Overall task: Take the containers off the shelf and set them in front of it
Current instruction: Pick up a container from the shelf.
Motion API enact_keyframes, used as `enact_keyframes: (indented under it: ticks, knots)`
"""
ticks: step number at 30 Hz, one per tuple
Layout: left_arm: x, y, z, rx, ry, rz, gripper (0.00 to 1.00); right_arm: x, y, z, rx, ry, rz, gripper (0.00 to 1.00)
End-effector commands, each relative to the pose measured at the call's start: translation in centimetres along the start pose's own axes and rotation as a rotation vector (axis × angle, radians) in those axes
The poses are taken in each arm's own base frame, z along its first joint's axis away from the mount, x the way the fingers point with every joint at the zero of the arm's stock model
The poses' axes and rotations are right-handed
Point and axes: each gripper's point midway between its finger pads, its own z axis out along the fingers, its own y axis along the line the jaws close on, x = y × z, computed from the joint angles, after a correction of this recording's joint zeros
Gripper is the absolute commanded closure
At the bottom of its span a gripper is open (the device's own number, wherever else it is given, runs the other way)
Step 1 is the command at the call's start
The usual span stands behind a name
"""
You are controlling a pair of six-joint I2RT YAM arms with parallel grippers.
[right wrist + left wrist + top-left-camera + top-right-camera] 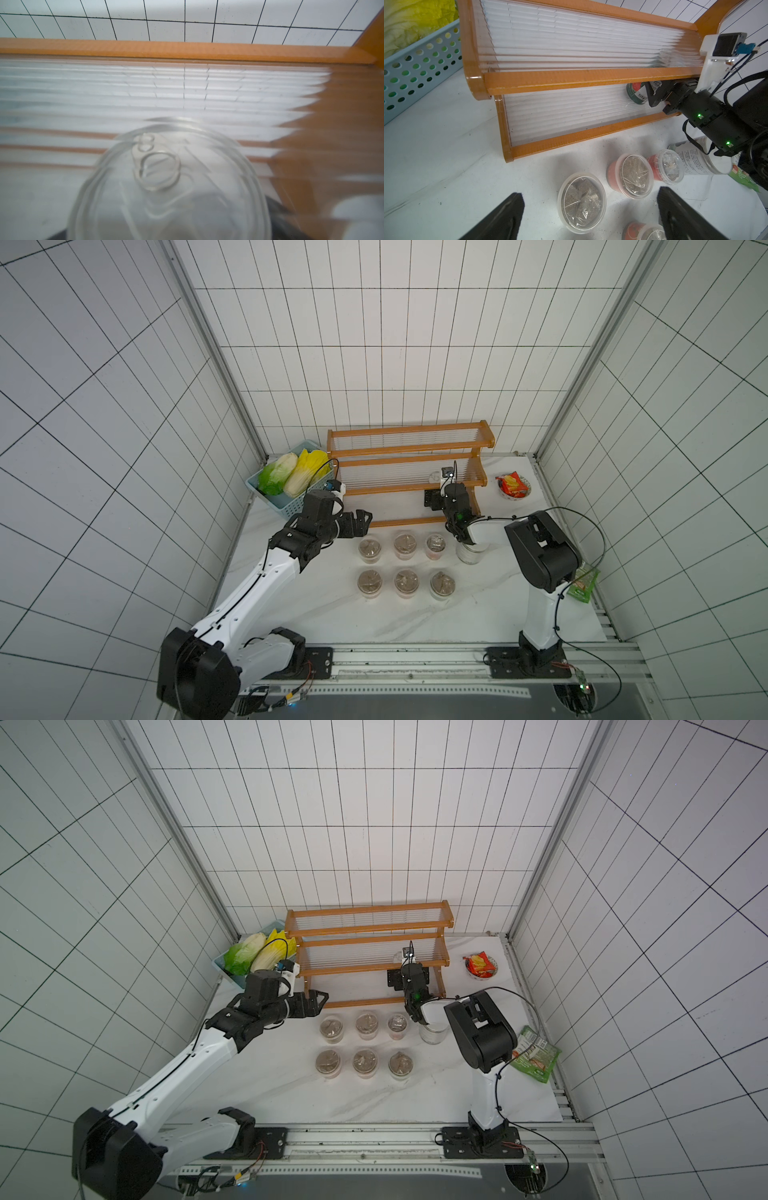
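The shelf (409, 472) is an orange-brown stepped rack with clear slatted tiers. A dark silver-topped jar (636, 93) stands at the back of its lowest tier, under the middle tier. My right gripper (645, 92) reaches in with its fingers on either side of that jar; whether they press it is unclear. The jar's silver top (166, 176) shows blurred through the slats. Several clear lidded cups (405, 545) stand in two rows in front of the shelf, with a taller white-labelled jar (471, 553) to their right. My left gripper (589, 193) hovers open above the leftmost cups, holding nothing.
A light blue basket (274, 497) with cabbages (286, 479) sits left of the shelf. A small bowl with a red packet (514, 486) is to the shelf's right. A green packet (584, 583) lies by the right arm's elbow. Tiled walls close in the table.
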Motion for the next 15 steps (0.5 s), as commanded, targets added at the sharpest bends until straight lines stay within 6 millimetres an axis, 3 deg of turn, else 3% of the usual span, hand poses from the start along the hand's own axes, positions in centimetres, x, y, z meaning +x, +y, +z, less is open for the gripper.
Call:
enact_keyframes:
  ticks: [1,7,15]
  knots:
    - [-1.2,-0.3,-0.2,0.003,-0.034,0.012,0.02,-2.7,0.2,0.4,0.015,-0.091,0.004,0.13]
    - [-1.3,-0.3,-0.3,0.004,-0.034,0.013,0.02,-2.9,1.5,-0.3,-0.047,-0.111,-0.02,0.3]
    - [-1.4,-0.3,-0.4,0.003,-0.039,0.014,0.02,-3.0,4.5,-2.7,-0.147,-0.128,-0.043,0.31]
